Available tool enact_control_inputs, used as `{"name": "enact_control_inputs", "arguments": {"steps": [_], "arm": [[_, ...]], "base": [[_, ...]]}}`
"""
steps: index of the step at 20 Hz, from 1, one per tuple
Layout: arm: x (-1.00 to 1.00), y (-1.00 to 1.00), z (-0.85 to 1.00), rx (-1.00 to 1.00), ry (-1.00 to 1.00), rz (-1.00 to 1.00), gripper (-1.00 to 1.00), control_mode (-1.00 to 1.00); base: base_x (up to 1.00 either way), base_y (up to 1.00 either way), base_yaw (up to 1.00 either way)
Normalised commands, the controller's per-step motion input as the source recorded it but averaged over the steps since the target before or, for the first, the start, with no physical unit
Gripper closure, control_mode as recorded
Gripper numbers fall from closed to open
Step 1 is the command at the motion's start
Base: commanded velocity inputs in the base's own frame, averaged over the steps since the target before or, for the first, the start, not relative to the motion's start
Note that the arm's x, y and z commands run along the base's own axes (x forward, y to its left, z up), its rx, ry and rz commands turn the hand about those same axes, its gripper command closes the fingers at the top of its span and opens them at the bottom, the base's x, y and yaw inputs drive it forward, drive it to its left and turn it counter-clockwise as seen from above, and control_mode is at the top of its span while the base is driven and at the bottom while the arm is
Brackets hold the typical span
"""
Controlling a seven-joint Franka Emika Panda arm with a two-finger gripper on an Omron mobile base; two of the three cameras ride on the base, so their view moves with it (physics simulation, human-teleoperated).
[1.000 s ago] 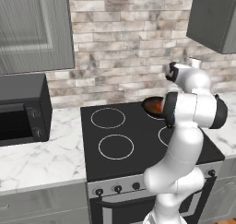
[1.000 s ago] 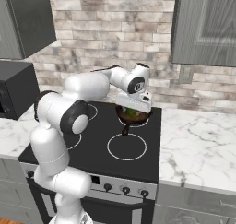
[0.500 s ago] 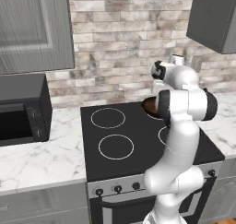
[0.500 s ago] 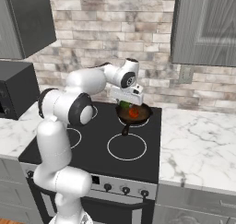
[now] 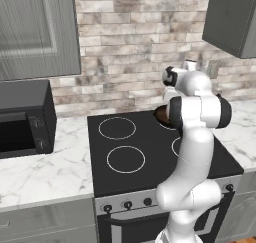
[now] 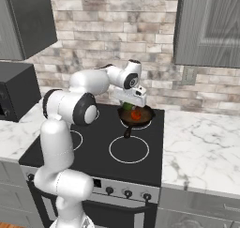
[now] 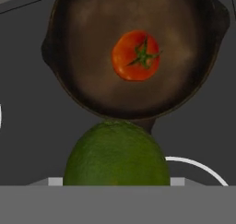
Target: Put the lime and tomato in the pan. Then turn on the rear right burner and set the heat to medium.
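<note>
Gripping small round glossy green lime (image 7: 116,153) in gripper (image 6: 133,102) | round dark-brown pan (image 6: 145,119), short black handle pointing near | smooth red-orange tomato (image 7: 136,56) inside, stem upward

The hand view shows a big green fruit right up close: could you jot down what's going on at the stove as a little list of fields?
tomato: lying inside the pan, stem side towards the camera
pan: dark skillet on the black cooktop, at its rear right
lime: held in the gripper, raised above the pan's near edge, not yet in it
gripper: closed on the lime, over the pan
knobs: in a row on the stove front, untouched
task stage: tomato placed, lime about to follow, burner step still to come
</note>
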Motion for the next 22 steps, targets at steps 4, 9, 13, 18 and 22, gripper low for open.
{"name": "enact_control_inputs", "arguments": {"steps": [4,9,13,18,22], "arm": [[0.11,0.00,-0.13,-0.16,0.00,-0.03,1.00,-1.00],[0.07,0.00,-0.07,-0.09,0.00,-0.03,1.00,-1.00],[0.26,0.11,-0.14,0.00,0.02,-0.07,1.00,-1.00],[0.37,0.23,-0.13,0.00,0.03,-0.08,1.00,-1.00],[0.41,0.14,-0.12,0.00,0.02,-0.07,1.00,-1.00]], "base": [[0.00,0.00,0.00],[0.00,0.00,0.00],[0.00,0.00,0.00],[0.00,0.00,0.00],[0.00,0.00,0.00]]}}
